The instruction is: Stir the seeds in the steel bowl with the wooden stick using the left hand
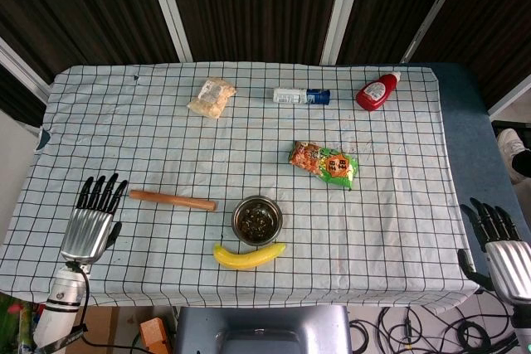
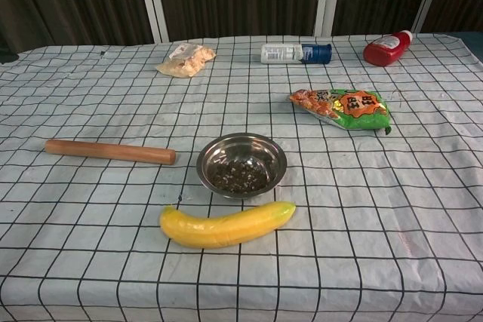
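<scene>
The wooden stick (image 1: 172, 200) (image 2: 109, 151) lies flat on the checked cloth, left of the steel bowl (image 1: 257, 220) (image 2: 241, 164), which holds dark seeds. My left hand (image 1: 91, 220) hovers at the table's front left, well left of the stick, fingers spread and holding nothing. My right hand (image 1: 499, 246) stays off the table's right edge, fingers apart and empty. Neither hand shows in the chest view.
A yellow banana (image 1: 249, 255) (image 2: 226, 224) lies just in front of the bowl. A snack packet (image 1: 324, 163) sits right of centre. At the back are a pale bag (image 1: 212, 96), a lying bottle (image 1: 302, 96) and a red ketchup bottle (image 1: 377, 90).
</scene>
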`<state>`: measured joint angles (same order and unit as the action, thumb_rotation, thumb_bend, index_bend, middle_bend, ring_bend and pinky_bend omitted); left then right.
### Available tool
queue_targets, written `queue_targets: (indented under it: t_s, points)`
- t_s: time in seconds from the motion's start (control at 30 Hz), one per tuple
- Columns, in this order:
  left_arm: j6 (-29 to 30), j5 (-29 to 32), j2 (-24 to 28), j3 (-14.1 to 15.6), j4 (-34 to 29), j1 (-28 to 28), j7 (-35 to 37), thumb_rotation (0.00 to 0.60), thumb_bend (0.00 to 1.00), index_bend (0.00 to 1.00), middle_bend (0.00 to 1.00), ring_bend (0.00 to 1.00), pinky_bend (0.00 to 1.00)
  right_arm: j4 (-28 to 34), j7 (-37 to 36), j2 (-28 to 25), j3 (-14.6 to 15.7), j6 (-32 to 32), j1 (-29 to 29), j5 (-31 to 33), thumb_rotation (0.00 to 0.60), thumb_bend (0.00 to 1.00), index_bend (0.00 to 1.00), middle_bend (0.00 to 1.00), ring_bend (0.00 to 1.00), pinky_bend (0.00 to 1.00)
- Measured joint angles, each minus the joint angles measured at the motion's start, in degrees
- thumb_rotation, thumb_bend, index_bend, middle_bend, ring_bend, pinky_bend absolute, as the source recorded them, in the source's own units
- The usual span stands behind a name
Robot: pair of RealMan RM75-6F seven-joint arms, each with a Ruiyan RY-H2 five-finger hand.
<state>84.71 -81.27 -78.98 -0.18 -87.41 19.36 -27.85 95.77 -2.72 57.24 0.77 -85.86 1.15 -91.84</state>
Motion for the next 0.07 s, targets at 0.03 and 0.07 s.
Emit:
queue_targets:
  t_s: [0.03,0.07]
  points:
    - [-0.1,-0.1,0.5,0.2,-0.3,-0.6,0.7,0.600,0.33,0.00,0.00,0.00,0.00,0.1,0.6,0.2,-0.1,0.1,0.0,0.1,0.600,0.45,0.00,0.00,0.00,0.00]
    - [-0.6,-0.2,1.1,0.4,-0.7,-1.2,2.0,0.600,0.33,0.00,0.00,0.00,0.00,0.2,1.0,0.4,-0.1,0.1,0.0,0.3,0.600,0.45,0.00,0.00,0.00,0.00]
